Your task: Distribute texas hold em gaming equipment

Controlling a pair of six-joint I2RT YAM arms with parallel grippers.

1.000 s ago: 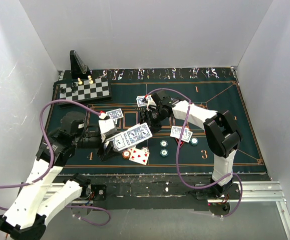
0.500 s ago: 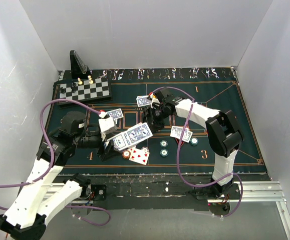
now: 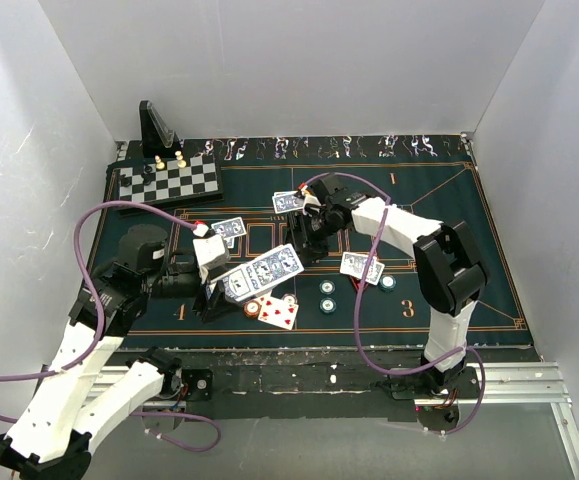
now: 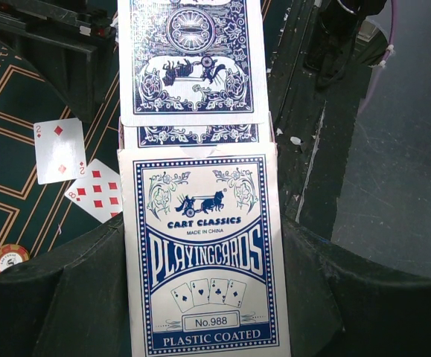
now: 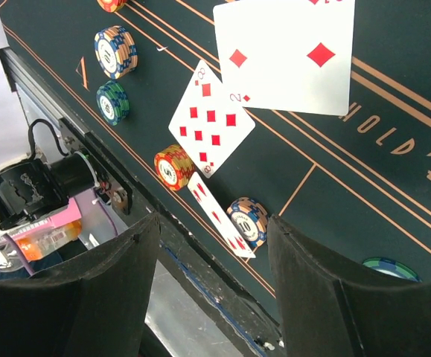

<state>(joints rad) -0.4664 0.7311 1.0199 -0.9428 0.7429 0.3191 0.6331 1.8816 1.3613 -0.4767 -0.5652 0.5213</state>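
Over the felt (image 3: 469, 225), left fingers (image 4: 44, 297) tight on the card box (image 4: 208, 260), right fingers (image 5: 74, 297) apart, empty.

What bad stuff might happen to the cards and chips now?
1. Blue-backed playing cards poke out of the blue-and-white card box pinched in the left claw; they might slide out.
2. The open right claw hangs over a red-pipped card tilted against a striped poker chip; a bump may scatter them.
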